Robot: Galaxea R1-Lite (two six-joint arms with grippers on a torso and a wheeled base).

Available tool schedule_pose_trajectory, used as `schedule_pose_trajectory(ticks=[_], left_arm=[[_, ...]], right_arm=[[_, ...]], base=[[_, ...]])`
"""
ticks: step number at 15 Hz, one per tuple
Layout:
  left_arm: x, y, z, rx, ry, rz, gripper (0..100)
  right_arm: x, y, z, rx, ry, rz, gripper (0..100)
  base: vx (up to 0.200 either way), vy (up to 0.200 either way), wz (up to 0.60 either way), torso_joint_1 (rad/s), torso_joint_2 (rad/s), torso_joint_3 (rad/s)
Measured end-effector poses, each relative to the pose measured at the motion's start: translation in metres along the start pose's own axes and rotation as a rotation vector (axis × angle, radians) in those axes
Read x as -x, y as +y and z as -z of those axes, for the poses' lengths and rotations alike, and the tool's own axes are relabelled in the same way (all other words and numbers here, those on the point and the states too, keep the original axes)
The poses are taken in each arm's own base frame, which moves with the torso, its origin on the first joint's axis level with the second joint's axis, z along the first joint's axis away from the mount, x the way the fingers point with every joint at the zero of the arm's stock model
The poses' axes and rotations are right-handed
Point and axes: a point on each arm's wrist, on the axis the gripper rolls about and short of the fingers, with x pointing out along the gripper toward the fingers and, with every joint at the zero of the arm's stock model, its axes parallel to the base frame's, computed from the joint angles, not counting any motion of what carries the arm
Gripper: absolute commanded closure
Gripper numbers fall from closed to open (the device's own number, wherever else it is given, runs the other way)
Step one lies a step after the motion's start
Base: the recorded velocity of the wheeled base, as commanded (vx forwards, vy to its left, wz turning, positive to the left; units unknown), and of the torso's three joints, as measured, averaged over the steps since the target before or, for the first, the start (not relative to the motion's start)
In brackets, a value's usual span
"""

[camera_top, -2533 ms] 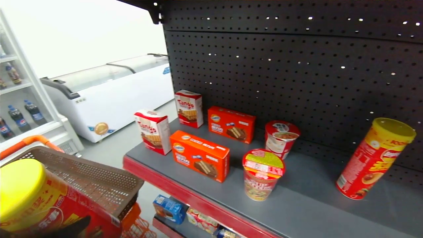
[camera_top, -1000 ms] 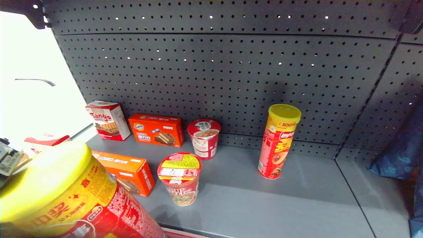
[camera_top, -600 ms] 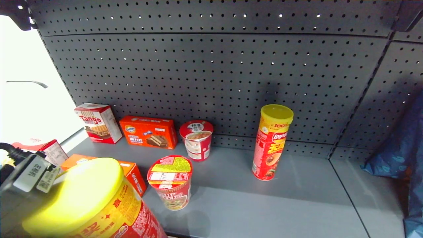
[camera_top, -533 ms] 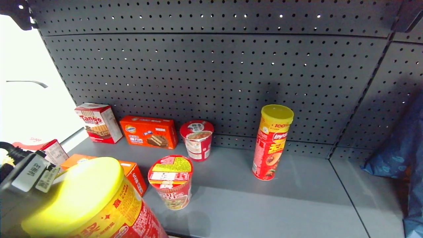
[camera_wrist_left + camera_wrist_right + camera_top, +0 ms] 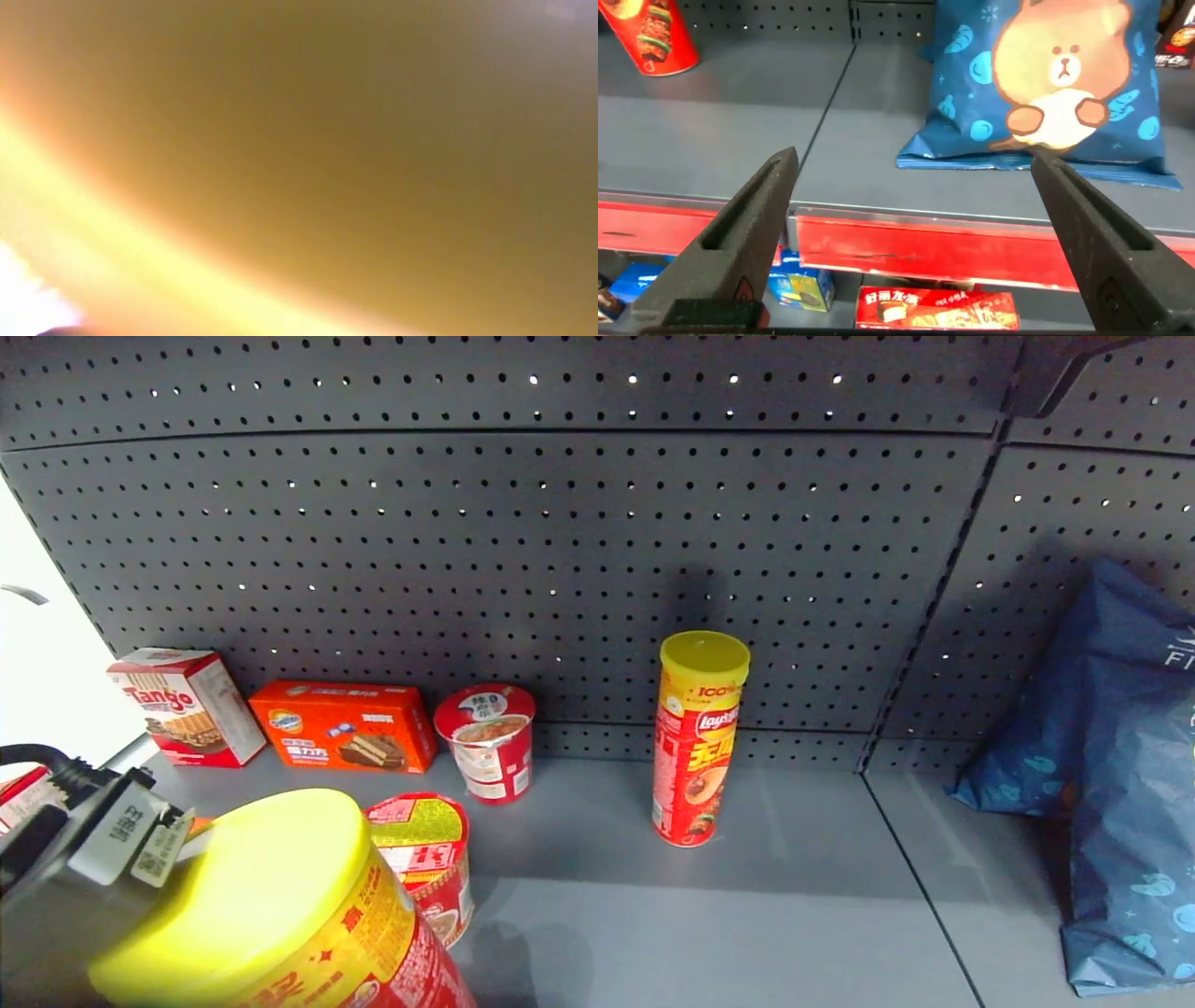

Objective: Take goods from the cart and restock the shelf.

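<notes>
A chip can (image 5: 271,915) with a yellow lid and red body hangs close at the lower left of the head view, in front of the grey shelf (image 5: 747,915). My left gripper is shut on it; its fingers are hidden behind the can, and the left wrist housing (image 5: 75,859) sits beside it. The can's yellow surface (image 5: 299,168) is pressed up against the left wrist view. A matching chip can (image 5: 700,737) stands upright at mid shelf. My right gripper (image 5: 913,159) is open with nothing between its fingers, low before the shelf's red front edge (image 5: 924,245).
Two cup noodles (image 5: 485,742) (image 5: 420,859), an orange biscuit box (image 5: 341,739) and a wafer box (image 5: 187,707) stand on the shelf's left. A blue snack bag (image 5: 1102,775) lies at the right. Bare shelf lies between the standing can and the bag. Boxes (image 5: 934,313) fill the lower shelf.
The head view has swung right, from the cart to the shelf front, so the shelf goods sit further left. The held can stays at the lower left, with the wrist housing now beside it.
</notes>
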Motion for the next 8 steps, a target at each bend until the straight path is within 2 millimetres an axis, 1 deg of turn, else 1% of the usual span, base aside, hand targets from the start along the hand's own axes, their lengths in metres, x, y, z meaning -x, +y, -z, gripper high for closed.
schedule_pose_trajectory(ticks=[8], left_arm=[[0.0013,0.0004,-0.0014,0.001,-0.007,-0.012,100]], right_arm=[[-0.0003,0.0000,-0.0001,0.002,0.006,-0.001,0]], base=[[0.000,0.000,0.00,0.000,0.00,0.000]])
